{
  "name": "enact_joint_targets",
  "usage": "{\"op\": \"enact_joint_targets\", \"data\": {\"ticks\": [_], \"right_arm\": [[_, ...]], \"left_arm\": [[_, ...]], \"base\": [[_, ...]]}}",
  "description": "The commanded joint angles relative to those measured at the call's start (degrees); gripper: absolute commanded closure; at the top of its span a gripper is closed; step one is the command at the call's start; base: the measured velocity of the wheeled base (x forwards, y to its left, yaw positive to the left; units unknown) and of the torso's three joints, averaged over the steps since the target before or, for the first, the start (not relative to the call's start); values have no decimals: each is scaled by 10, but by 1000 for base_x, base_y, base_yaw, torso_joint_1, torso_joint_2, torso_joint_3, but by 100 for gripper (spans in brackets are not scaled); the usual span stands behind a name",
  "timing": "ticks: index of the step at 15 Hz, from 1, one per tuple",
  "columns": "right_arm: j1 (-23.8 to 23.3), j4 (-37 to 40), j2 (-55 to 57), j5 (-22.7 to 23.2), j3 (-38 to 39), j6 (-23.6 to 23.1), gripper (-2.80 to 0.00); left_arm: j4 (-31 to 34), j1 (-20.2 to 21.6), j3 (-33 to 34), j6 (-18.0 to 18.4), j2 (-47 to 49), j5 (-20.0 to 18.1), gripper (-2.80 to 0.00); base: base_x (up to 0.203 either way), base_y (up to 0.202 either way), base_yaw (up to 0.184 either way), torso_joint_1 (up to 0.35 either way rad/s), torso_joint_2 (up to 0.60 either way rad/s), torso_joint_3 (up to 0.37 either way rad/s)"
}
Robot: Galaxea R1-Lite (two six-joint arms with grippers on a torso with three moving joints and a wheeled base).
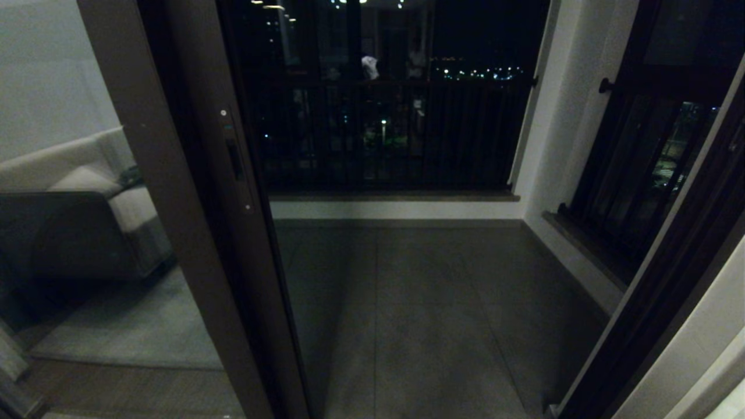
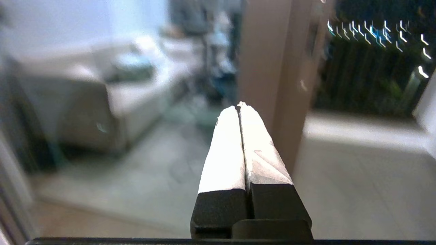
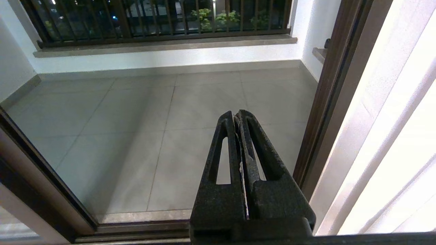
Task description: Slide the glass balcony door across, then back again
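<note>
**Door upright on the left, both grippers closed and empty**

Nearest the left wrist camera, the left gripper (image 2: 241,106) has its white-wrapped fingers (image 2: 223,149) pressed together with nothing between them; its tips seem to hang short of the door frame, though the blur there makes the gap hard to judge. The right gripper (image 3: 236,114), its black fingers likewise closed on nothing, hangs above the threshold track (image 3: 136,226). Neither arm shows in the head view.

Beyond them, the glass balcony door (image 1: 192,192) stands at the left of the head view, its dark brown upright running floor to ceiling, long axis vertical. Its recessed slot handle (image 1: 235,160) faces the opening. To its right the doorway stands open onto the tiled balcony floor (image 1: 419,314). Farthest off, the black-barred railing (image 1: 390,134) crosses the balcony's end.
</note>
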Motion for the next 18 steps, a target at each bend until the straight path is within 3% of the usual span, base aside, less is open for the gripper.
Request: {"op": "enact_joint_targets", "data": {"ticks": [1,2,5,6,8,11,14,15,16,18], "right_arm": [[0,0,1,0,0,0,0],[0,0,1,0,0,0,0],[0,0,1,0,0,0,0],[0,0,1,0,0,0,0],[0,0,1,0,0,0,0],[0,0,1,0,0,0,0],[0,0,1,0,0,-1,0],[0,0,1,0,0,-1,0],[0,0,1,0,0,-1,0],[0,0,1,0,0,-1,0]], "left_arm": [[-5,69,11,14,-13,-19,0],[5,90,19,22,-40,-49,0],[88,86,92,30,-159,-100,0],[97,84,133,14,-171,-123,0],[151,83,151,-30,-167,-220,0],[153,81,151,-51,-166,-213,0],[234,82,125,-95,-141,-210,0],[232,82,125,-91,-147,-210,0],[221,82,127,-63,-163,-209,0],[181,82,151,42,-166,-204,0]], "base": [[0,0,0,0,0,0],[0,0,0,0,0,0],[0,0,0,0,0,0],[0,0,0,0,0,0],[0,0,0,0,0,0],[0,0,0,0,0,0],[0,0,0,0,0,0],[0,0,0,0,0,0],[0,0,0,0,0,0],[0,0,0,0,0,0]]}}
